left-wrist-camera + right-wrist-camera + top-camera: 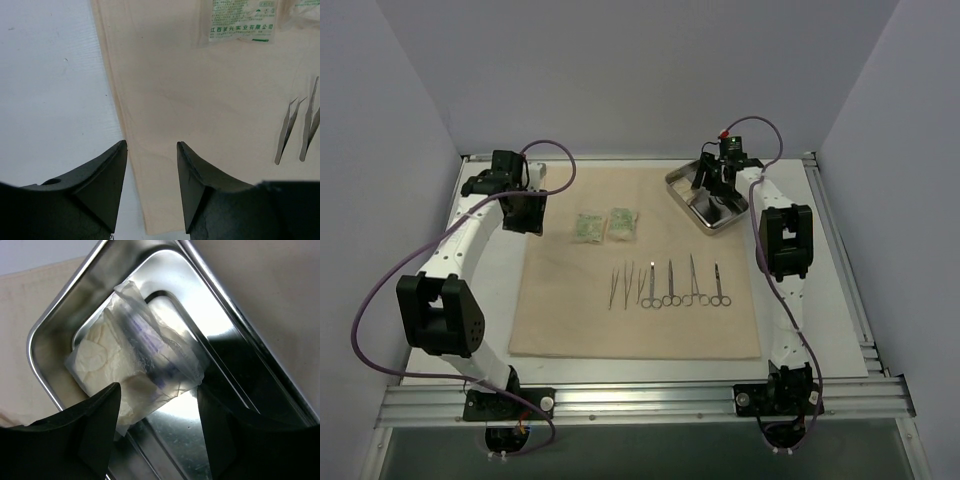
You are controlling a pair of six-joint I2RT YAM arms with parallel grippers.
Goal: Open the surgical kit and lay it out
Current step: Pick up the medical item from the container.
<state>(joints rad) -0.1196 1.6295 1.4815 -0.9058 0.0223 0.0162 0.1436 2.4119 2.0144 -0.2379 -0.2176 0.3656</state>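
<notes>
Toward the upper right of the overhead view, on the far corner of the beige cloth wrap, sits the steel tray, and my right gripper hangs straight over it with its jaws spread wide and nothing pinched between them. One thing lies in the tray: a clear packet with a purple stripe and what looks like folded white gauze inside, slanting across the floor. I judge it light, limp and crinkly, slick against the polished steel, so it would likely skate if nudged; the loose upper flap that stands off the metal looks the best place to pinch. The tray itself is stiff and slippery, best taken by its rolled rim. Across the middle of the cloth the tweezers and forceps lie in a row, with two green packets above them. My left gripper, at the upper left by the cloth's edge, is open and empty
</notes>
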